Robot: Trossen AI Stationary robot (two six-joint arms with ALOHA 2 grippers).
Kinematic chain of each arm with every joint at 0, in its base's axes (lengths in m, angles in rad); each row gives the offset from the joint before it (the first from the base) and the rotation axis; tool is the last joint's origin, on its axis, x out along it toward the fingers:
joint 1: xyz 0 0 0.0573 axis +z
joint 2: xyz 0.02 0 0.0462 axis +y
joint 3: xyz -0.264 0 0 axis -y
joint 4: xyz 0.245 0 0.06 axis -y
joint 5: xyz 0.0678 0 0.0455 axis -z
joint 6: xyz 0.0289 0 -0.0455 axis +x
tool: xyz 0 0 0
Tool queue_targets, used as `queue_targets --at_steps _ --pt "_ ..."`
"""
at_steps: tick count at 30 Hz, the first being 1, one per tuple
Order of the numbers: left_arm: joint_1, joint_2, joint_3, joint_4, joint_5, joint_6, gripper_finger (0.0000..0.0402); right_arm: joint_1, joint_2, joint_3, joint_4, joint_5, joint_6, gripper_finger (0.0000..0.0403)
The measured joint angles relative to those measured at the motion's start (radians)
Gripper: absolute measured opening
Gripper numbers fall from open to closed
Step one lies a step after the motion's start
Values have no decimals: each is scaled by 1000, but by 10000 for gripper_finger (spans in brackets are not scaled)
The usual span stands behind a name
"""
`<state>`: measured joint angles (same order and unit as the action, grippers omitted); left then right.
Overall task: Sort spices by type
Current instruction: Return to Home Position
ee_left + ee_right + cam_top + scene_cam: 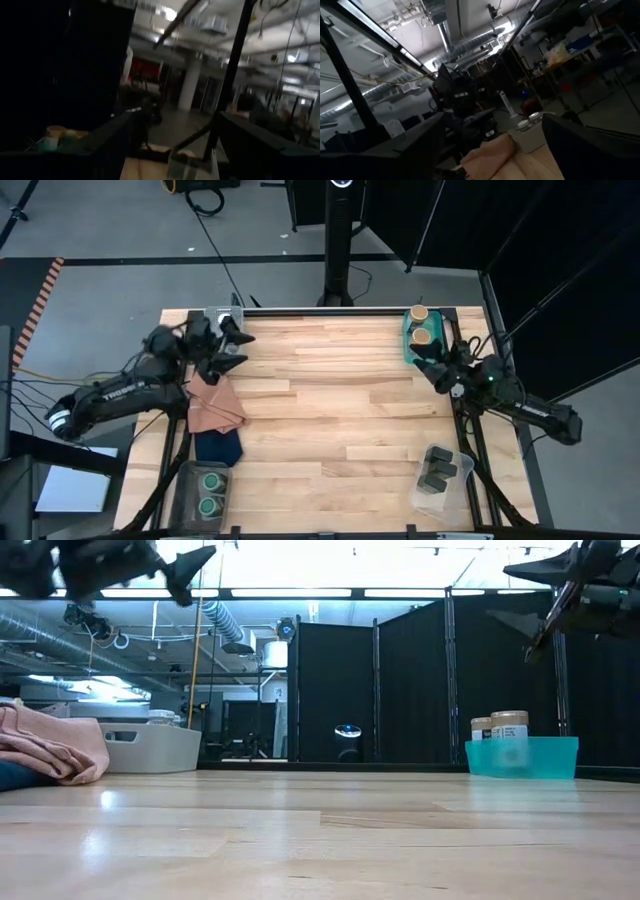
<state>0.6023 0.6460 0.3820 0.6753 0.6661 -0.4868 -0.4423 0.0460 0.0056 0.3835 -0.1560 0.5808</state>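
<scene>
Both grippers are raised above the table, open, and touch nothing. My left gripper [244, 348] hovers near the far left corner, beside a grey bin [222, 315]. White lids [529, 120] show in that bin in the right wrist view. My right gripper [422, 358] hovers just near of the teal bin [408, 340], which holds two tan-lidded jars [420, 323]. Two green-lidded jars [210, 491] stand in a clear bin at the near left. Black tins [437, 468] stand in a clear bin at the near right.
A pink cloth [215, 405] lies bunched at the table's left edge, partly over a navy cloth [216, 446] nearer the front. The wooden top [330, 410] between the four bins is bare. Black curtains and a camera post stand beyond the far edge.
</scene>
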Motion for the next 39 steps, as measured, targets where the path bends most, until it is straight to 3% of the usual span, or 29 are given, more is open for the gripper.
queue_targets --at_steps 6,10,19,22,25,29,34,39 --pt "0 -129 -257 258 -102 -131 294 25 0 0 -9 34 -10 337" --pt "-1 -211 -373 300 -210 -202 294 24 0 0 -53 33 -1 337" --pt "-104 -245 -355 -20 -600 -92 294 24 0 0 -78 31 -7 337" --pt "-134 -253 -349 -40 -653 -86 294 24 0 0 -82 1 -8 337" --pt "-160 -285 -312 -34 -625 -57 294 24 0 0 -82 -32 3 337" --pt "-202 -354 -250 -184 -648 -13 294 25 0 0 -71 -55 10 337" --pt "-294 -423 -155 -417 -812 55 294 25 0 0 -73 -55 11 340" --pt "-417 -431 -141 -450 -1038 167 294 25 0 0 -108 -40 -34 341"
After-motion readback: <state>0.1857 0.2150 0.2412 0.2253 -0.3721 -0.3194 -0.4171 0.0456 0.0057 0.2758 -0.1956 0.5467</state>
